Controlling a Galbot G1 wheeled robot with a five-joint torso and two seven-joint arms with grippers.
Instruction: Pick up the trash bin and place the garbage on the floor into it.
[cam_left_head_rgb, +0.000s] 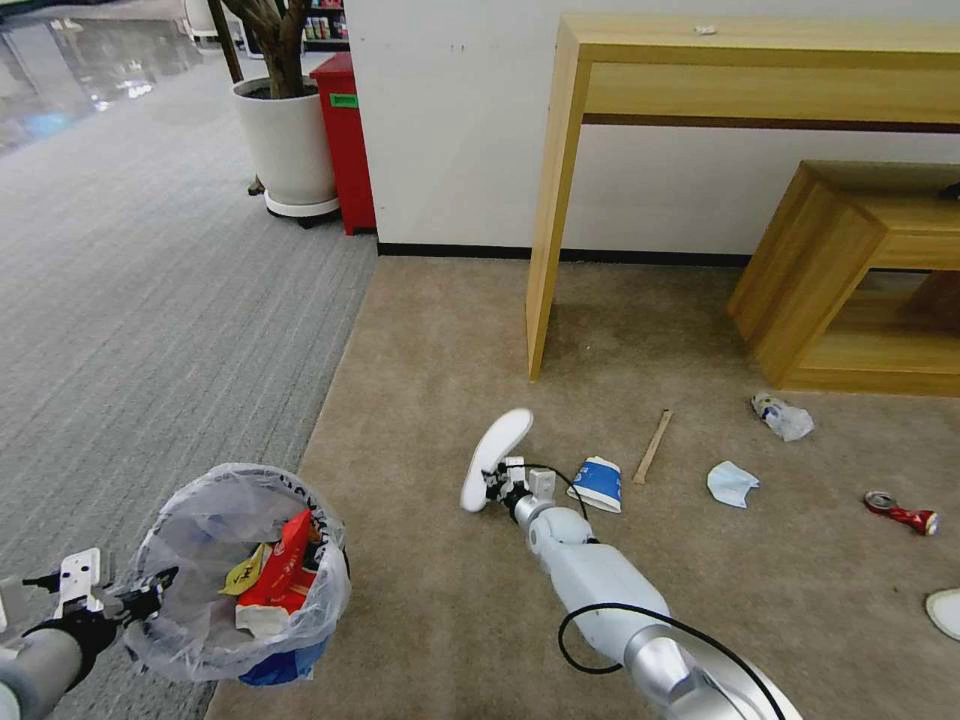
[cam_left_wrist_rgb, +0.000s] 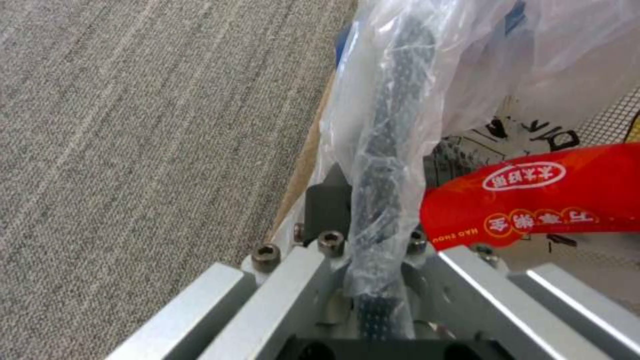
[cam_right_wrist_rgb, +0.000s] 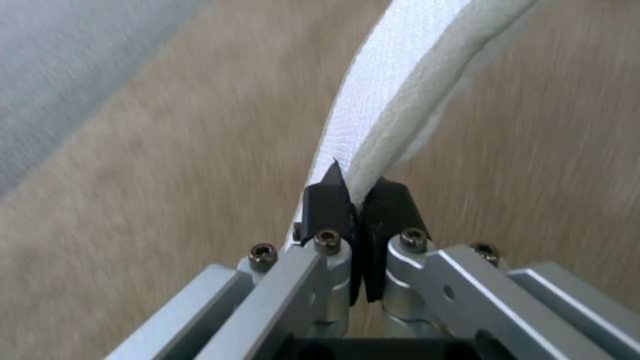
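Head view cuts the second white insole (cam_left_head_rgb: 945, 612) off at the frame edge, far to the right of the right tool (cam_left_head_rgb: 492, 487), and the left arm runs out of the lower corner. That right tool is clamped shut on the heel end of a white foam insole (cam_left_head_rgb: 495, 458), which angles up and away from it over the beige carpet (cam_left_head_rgb: 420, 400); its black fingertips (cam_right_wrist_rgb: 327, 200) pinch the foam edge between them. Just beyond its wrist lies a blue and white paper cup (cam_left_head_rgb: 600, 484), on its side, then a wooden stick (cam_left_head_rgb: 652, 447), a pale blue mask (cam_left_head_rgb: 731, 483), a crumpled wrapper (cam_left_head_rgb: 783, 416) and a crushed red can (cam_left_head_rgb: 902, 514), each farther right.

The left tool (cam_left_head_rgb: 140, 598) grips the rim of the trash bin (cam_left_head_rgb: 240, 575), closed on the black mesh wall (cam_left_wrist_rgb: 390, 165) through the clear bag. Inside sit a red carton (cam_left_head_rgb: 280, 570) and a yellow scrap; what lies beneath them is hidden.

Grey ribbed carpet (cam_left_head_rgb: 150, 300) spreads away from the bin. Well ahead stand a wooden surface (cam_left_head_rgb: 760, 60), a low wooden shelf (cam_left_head_rgb: 850, 280), a white plant pot (cam_left_head_rgb: 288, 145) and a red box (cam_left_head_rgb: 345, 140).
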